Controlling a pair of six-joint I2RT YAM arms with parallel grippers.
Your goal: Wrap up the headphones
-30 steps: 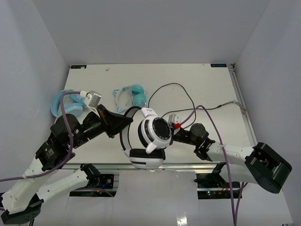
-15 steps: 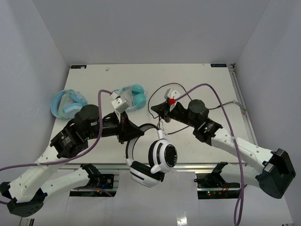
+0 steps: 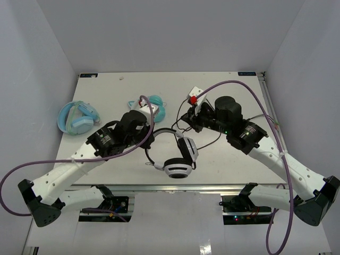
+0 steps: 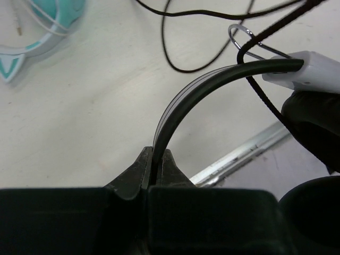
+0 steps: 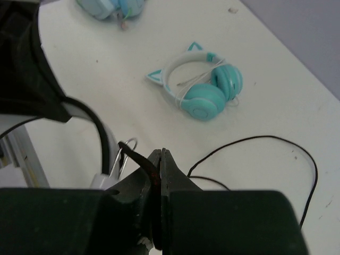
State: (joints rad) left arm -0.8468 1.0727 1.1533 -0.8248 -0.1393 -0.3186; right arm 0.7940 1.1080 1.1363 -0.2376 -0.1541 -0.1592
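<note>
Light: bright, even, overhead. Shadows: faint, soft on the table (image 3: pixel 228 90). My left pincer (image 4: pixel 155 162), right pincer (image 5: pixel 160 159): underlit, black, slightly blurred.

we look steeply down from high on the near side of the teal cat-ear headphones (image 3: pixel 158 101); our two wrist views sit low and close, only the right one facing that same pair.

teal headphones (image 4: pixel 56 8) cropped, black-and-white headphones (image 4: pixel 202 87) partly cropped
</note>
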